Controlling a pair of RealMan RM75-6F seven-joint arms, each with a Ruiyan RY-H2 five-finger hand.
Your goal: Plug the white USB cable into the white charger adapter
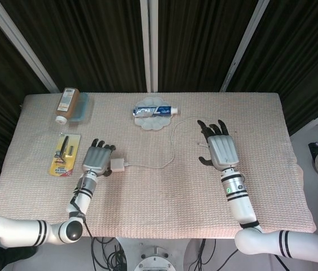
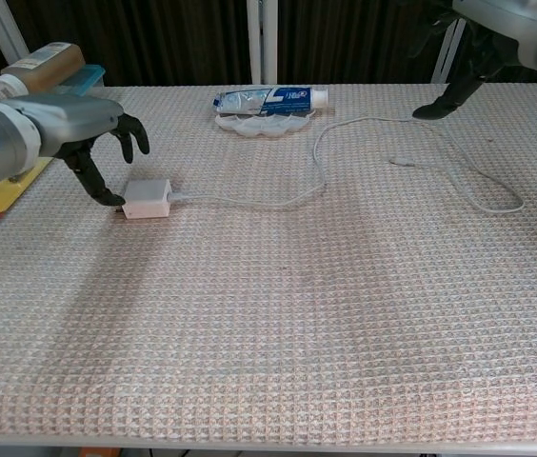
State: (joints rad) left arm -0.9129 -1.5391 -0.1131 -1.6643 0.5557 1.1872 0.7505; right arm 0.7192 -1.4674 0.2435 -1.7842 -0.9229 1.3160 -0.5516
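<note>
White charger adapter point(image 2: 147, 199) lies flat on the tabletop point(image 2: 278, 324) toward the robot's left, a small rounded-corner block with the white USB cable point(image 2: 278, 202) already seated in its right-hand face, so the plugging step looks done. To judge by its size and plain plastic shell, the adapter should be light, rigid and rather slick, best taken across its two broad faces, clear of the socket end, so that no pull falls on the plug. The left hand point(image 2: 97, 143) is beside it, fingers spread and curled downward, one dark fingertip touching or nearly touching the block's left edge; it grips nothing, though contact at that tip is hard to rule out. From the plug the cable runs right in a shallow sag, bends upward in a loop past the middle of the tabletop, then trails off right to a loose free end. It is thin, limp and likely to slide and drag if the adapter is lifted; hold it close behind the connector, not along the slack. Farther off, the right hand point(image 1: 221, 148) hovers open, fingers splayed, above the far loop, holding nothing. Beyond lie a toothpaste tube point(image 2: 270, 97) on a small dish and a brown bottle point(image 2: 38, 67) at the far left.
</note>
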